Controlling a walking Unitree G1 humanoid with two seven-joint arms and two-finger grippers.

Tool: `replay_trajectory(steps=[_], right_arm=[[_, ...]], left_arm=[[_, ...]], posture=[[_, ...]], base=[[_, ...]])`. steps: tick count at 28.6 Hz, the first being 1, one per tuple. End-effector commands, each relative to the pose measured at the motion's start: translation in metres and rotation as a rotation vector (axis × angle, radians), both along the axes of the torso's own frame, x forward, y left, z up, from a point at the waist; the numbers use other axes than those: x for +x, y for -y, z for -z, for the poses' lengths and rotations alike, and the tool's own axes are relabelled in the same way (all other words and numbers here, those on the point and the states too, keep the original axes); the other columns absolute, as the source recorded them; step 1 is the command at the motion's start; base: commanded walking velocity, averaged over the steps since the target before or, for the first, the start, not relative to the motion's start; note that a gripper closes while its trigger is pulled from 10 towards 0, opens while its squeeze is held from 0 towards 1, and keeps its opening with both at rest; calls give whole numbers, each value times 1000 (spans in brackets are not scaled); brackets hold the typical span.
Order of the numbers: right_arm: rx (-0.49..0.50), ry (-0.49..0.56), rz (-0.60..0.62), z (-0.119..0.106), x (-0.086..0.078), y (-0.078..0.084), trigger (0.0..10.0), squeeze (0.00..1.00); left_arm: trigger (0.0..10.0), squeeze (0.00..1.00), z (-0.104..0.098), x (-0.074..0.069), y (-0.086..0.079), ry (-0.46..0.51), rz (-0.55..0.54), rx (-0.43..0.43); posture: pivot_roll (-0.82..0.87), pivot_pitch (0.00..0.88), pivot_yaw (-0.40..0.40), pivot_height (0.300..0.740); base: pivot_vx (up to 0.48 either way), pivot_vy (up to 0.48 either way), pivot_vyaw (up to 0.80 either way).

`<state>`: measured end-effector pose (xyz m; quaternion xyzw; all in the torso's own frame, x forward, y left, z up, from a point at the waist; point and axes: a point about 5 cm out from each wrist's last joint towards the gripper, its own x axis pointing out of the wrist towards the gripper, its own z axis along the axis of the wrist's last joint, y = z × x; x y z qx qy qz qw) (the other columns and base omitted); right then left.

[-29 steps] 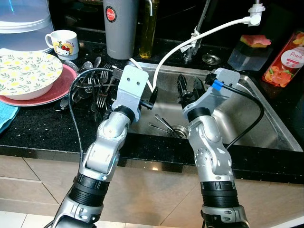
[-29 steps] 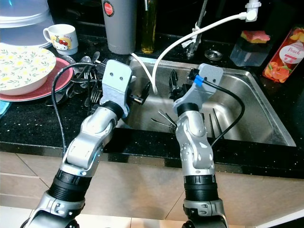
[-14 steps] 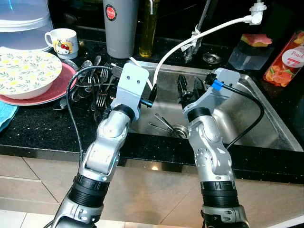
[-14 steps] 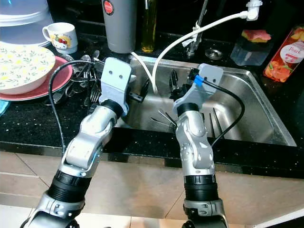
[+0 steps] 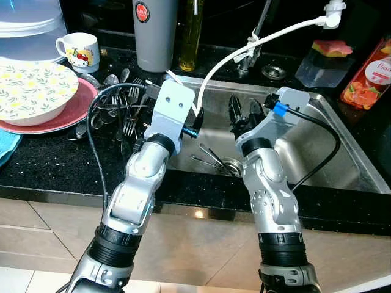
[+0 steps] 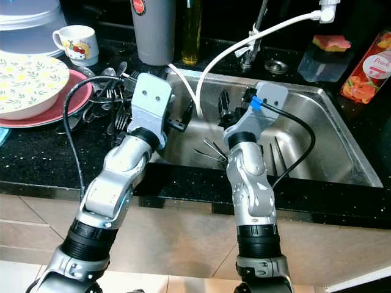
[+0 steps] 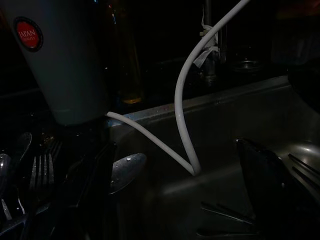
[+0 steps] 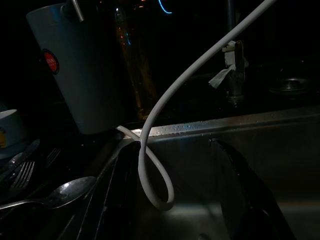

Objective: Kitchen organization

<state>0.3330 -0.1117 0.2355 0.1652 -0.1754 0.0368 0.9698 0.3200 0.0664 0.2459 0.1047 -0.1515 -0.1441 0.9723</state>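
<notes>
while both arms reach out over the front edge of the steel sink (image 5: pixel 342 165), neither one has anything in it. the left gripper (image 5: pixel 197 122) hangs at the sink's left wall, right by the white hose (image 5: pixel 232 58) that loops down from the tap area; in the left wrist view its fingers (image 7: pixel 97 190) are spread apart with nothing between them. the right gripper (image 5: pixel 244 113) is over the middle of the basin, fingers (image 8: pixel 245 190) parted too, empty.

the stuff to sort: a heap of forks and spoons (image 5: pixel 119 107) lying on the black counter (image 5: pixel 49 165) just left of the sink, and a few more utensils (image 5: pixel 211 159) down in the basin near the drain. further left is a floral bowl (image 5: pixel 33 91) sitting on a pink plate (image 5: pixel 73 116), with a cartoon mug (image 5: pixel 78 49) behind it. a grey tumbler (image 5: pixel 153 33) and an oil bottle (image 5: pixel 190 33) stand behind the sink's left corner, and a peach drink carton (image 5: pixel 366 76) leans on the far right.
</notes>
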Motion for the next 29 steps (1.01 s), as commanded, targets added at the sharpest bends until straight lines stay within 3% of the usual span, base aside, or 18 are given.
replay_trajectory(steps=[1,7,12,15,20,29], right_arm=[[8,7,9,-2,0,3,10000,0],[7,10,9,-2,0,3,10000,0],[6,8,14,-2,0,4,10000,0],[6,9,12,-2,1,5,10000,0],[1,14,6,-4,2,3,10000,0],[-15,33,16,-7,0,5,10000,0]], left_arm=[[10000,0,-1,-2,3,1,5,-5],[10000,0,-8,-1,1,29,-8,0],[10000,0,-35,4,-19,143,-67,36],[10000,0,-52,5,-29,215,-42,52],[10000,0,-59,5,-33,207,-4,16],[10000,0,-56,7,-31,197,31,50]], posture=[[272,85,-95,740],[276,85,-95,740],[284,85,-100,740],[282,85,-105,740],[263,79,-103,740],[250,55,-98,740]], base=[[0,0,0],[0,0,0],[0,0,0],[0,0,0],[0,0,0],[0,0,0]])
